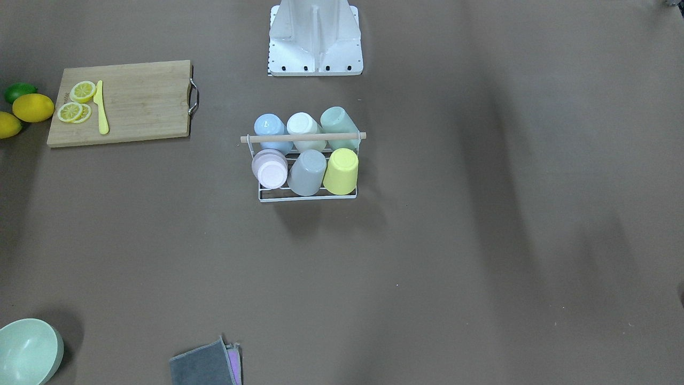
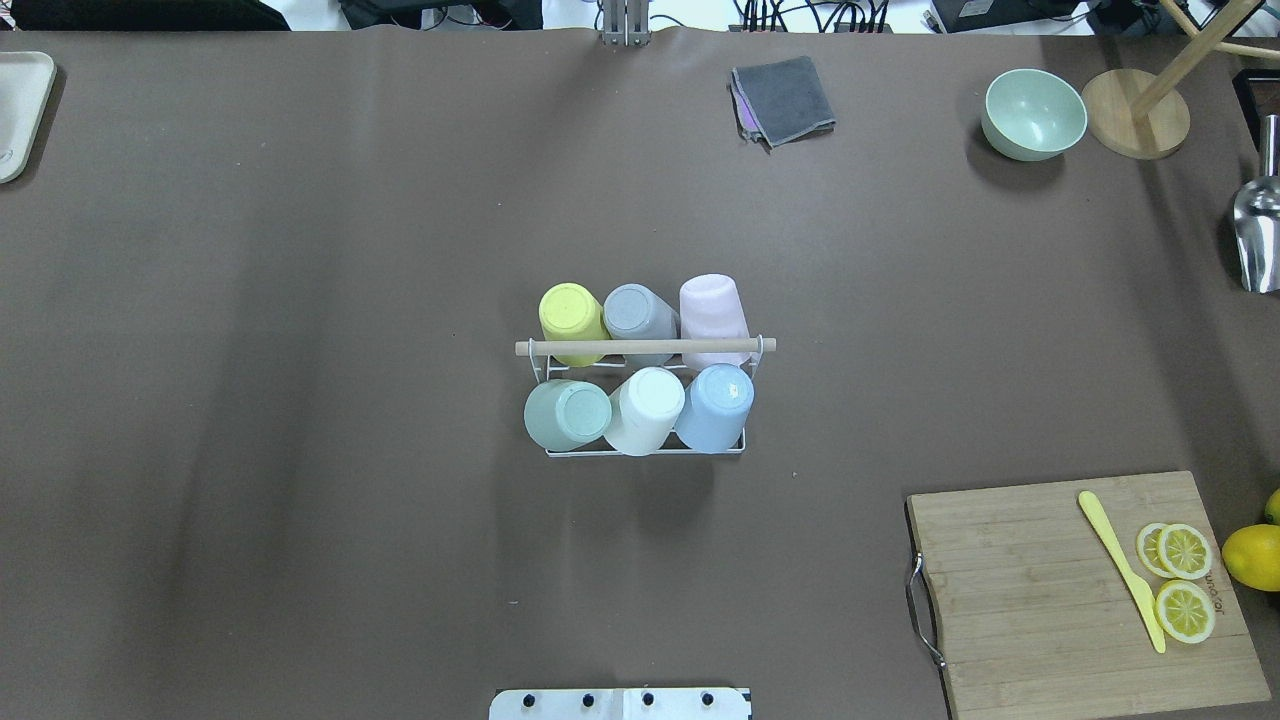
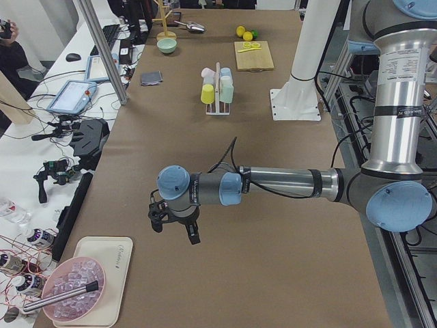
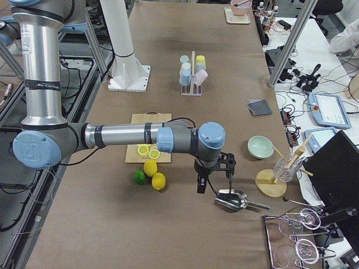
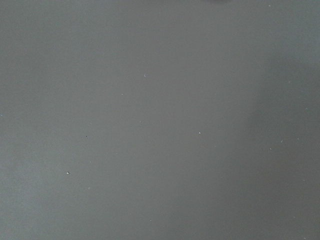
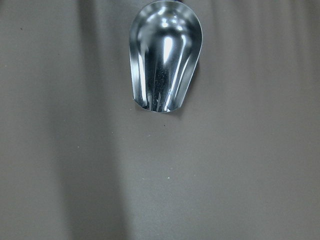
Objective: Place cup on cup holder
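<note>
The cup holder (image 2: 640, 347) stands mid-tabletop (image 2: 300, 300), with 6 cups (image 2: 571, 312) upturned on its prongs. The left claw (image 3: 174, 229) and right claw (image 4: 215, 183) hover at opposite tabletop ends; both are spread.

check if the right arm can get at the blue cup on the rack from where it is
Probably yes. The blue cup sits on the cup holder at its right end, robot side, and nothing stands between it and the right gripper, which hangs above the metal scoop.
</note>
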Available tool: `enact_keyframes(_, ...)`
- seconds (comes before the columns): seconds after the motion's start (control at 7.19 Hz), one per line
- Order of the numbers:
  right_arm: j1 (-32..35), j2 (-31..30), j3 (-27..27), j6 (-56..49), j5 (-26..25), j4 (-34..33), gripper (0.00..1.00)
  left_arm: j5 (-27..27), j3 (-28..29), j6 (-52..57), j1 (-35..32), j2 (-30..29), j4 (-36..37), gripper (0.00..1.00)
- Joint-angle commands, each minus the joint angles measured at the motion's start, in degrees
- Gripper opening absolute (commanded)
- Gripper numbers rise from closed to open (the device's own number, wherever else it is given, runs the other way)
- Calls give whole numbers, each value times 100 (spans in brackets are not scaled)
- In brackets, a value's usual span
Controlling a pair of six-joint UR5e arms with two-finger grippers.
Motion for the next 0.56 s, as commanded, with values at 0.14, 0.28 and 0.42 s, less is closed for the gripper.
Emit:
enact_keyframes(0.14,0,-10,21,0,0,6,99,1,16,6,1,13,8,97)
enact_keyframes(0.28,0,-36,21,-9,0,6,99,1,60,6,1,13,-1,97)
enact_keyframes(0.42,0,-62,21,-9,8,6,99,1,60,6,1,13,-1,97)
